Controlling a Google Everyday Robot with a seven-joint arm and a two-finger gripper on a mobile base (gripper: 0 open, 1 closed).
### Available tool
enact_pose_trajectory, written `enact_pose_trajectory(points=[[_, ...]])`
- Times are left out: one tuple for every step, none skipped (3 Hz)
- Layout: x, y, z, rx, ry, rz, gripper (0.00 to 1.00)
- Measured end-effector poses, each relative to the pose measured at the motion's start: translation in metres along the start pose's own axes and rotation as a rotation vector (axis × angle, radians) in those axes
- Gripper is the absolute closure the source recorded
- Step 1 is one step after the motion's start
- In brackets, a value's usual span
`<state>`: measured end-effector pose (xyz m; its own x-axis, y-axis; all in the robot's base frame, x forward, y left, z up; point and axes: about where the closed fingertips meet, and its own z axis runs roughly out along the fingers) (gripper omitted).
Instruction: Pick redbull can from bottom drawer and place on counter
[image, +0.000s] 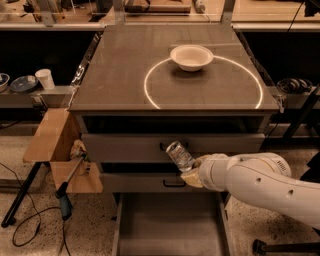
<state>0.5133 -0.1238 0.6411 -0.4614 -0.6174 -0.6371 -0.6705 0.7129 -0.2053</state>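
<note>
The redbull can (179, 155), slim and silvery, is held tilted in the air in front of the two closed drawer fronts, its top leaning up and left. My gripper (191, 170) is shut on its lower end, at the tip of the white arm coming in from the right. Below it the bottom drawer (150, 225) is pulled out, its grey floor bare. The counter (120, 75) lies above, grey-brown with a thin white circle on it.
A white bowl (191, 57) sits on the counter at the circle's top edge. Two closed grey drawers with black handles (125, 147) face me. A cardboard box (52, 145) and a tool with a cable lie to the left on the floor.
</note>
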Motion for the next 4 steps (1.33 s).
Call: enact_pose_trajectory(points=[[-0.001, 0.01, 0.003, -0.023, 0.002, -0.013, 1.0], [-0.008, 0.016, -0.001, -0.037, -0.008, -0.024, 1.0], [-0.029, 0.016, -0.009, -0.051, -0.062, -0.023, 1.0], [-0.038, 0.007, -0.019, -0.078, -0.1, -0.02, 1.0]])
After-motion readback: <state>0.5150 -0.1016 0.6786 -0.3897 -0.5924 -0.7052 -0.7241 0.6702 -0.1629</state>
